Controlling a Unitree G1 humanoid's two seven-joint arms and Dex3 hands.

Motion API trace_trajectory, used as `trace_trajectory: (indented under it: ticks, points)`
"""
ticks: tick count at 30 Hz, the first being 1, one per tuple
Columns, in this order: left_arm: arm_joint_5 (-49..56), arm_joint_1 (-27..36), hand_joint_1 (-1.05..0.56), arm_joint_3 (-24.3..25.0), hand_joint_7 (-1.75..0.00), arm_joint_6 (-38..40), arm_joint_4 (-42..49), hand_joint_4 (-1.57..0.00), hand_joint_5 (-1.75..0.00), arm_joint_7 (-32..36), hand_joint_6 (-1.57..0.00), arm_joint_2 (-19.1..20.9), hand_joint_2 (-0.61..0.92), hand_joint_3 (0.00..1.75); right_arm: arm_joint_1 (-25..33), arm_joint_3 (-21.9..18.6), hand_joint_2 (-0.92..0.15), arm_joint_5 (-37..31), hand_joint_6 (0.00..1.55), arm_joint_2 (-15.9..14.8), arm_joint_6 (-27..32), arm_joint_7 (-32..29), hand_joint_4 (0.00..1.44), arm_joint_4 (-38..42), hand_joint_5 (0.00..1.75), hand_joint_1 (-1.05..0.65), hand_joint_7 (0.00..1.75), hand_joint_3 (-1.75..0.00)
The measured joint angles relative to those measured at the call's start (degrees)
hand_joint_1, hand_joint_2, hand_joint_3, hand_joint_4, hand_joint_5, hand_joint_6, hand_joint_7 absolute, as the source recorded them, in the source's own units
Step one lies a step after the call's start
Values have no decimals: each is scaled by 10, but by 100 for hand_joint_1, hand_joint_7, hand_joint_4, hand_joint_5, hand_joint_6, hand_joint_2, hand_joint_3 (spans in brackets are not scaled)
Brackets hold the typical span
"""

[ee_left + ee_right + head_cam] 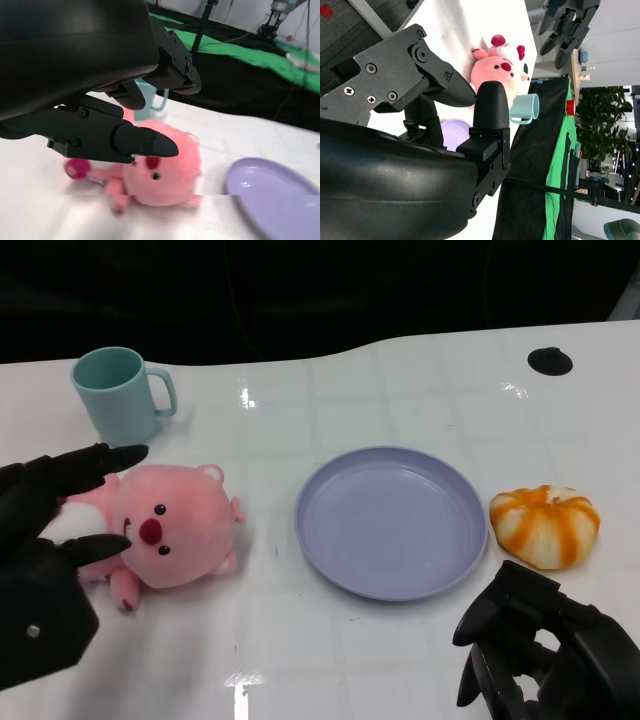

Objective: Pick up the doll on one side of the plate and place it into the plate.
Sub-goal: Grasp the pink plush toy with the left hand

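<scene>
At the lower left of the head view, the left hand [45,550] is seen with fingers spread above the pink doll [165,535], which lies on the white table [400,380] left of the purple plate [392,521]; no firm grasp is shown. A teal cup [118,394] stands at upper left. An orange-striped bun toy [545,525] lies right of the plate. At lower right, the right hand [545,655] is held empty, its fingers closed.

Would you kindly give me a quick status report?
Left hand open above pink doll, not gripping. Right hand empty, fingers closed. Plate bare. Path clear.
</scene>
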Motion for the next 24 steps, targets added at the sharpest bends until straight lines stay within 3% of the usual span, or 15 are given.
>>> trace_trajectory:
  ticks: [6, 11, 18, 24]
  points:
    - [148, -23, -73, -44, -1, 23, 1, 0, -28, 1, -16, 45, 91, 0, 0, 0, -56, 0, 52, 0, 0, -2, 61, -1, 173, -23, 154, -121]
    - [223, -42, -75, -83, 0, 63, 3, 0, -21, -26, -15, 52, 91, 0, 0, 0, -56, 0, 52, 0, 1, -3, 62, -2, 173, -23, 153, -120]
    - [266, -87, -76, -130, 0, 89, 54, 0, -20, -50, -12, 51, 92, 0, 1, 1, -56, -1, 52, 0, 2, -5, 62, -3, 173, -23, 153, -121]
    - [268, -144, -77, -176, 0, 82, 148, -2, -20, -53, -13, 40, 92, 0, 2, 1, -56, 0, 52, 0, 4, -5, 61, -7, 174, -23, 154, -121]
